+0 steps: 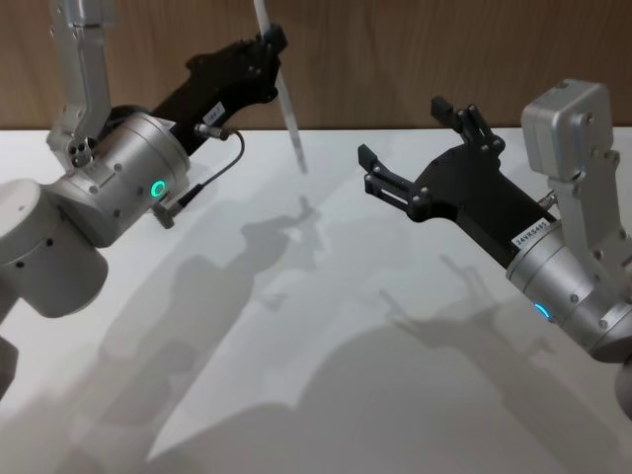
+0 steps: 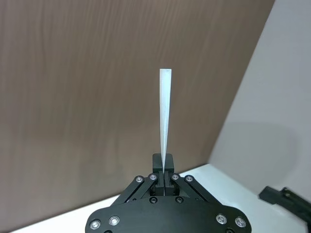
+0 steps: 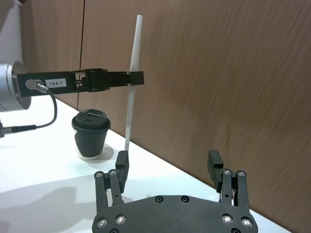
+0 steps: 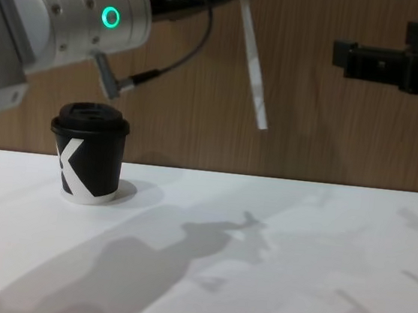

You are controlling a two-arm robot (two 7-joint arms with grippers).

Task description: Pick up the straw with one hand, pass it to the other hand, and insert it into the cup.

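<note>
- The table (image 4: 294, 272) is flat, white and matte, with soft grey shadows of both arms on it.
- The wall (image 4: 311, 123) at the far edge is brown with a fine wood grain.
- The left gripper (image 1: 275, 39) is high, just left of the middle. It has black, flat, blocky fingers on a thick, smooth silver wrist with a glowing green ring (image 4: 110, 17). Its fingers are pinched tight on the straw.
- The right gripper (image 1: 403, 130) is black and angular, and also raised. It sits right of the straw and apart from it, with its fingers spread wide and nothing between them.
- The cup (image 4: 88, 154) stands upright on the table at the far left, close to the wall. It is black paper, tapered, with a black ribbed plastic lid on and a white base rim. It is below and left of the straw, well apart from it.
- The straw (image 4: 253, 63) is a thin, straight, white-translucent tube. It hangs almost upright, slightly tilted, with more of it below the fingers than above. Its lower end is free in the air between the two grippers.
- A thin dark cable (image 4: 183, 55) loops from the left wrist to the left gripper.
- The cup bears a white angular "K" (image 4: 68, 163).
- A small white label (image 3: 54, 83) on the left gripper reads "184-7".
</note>
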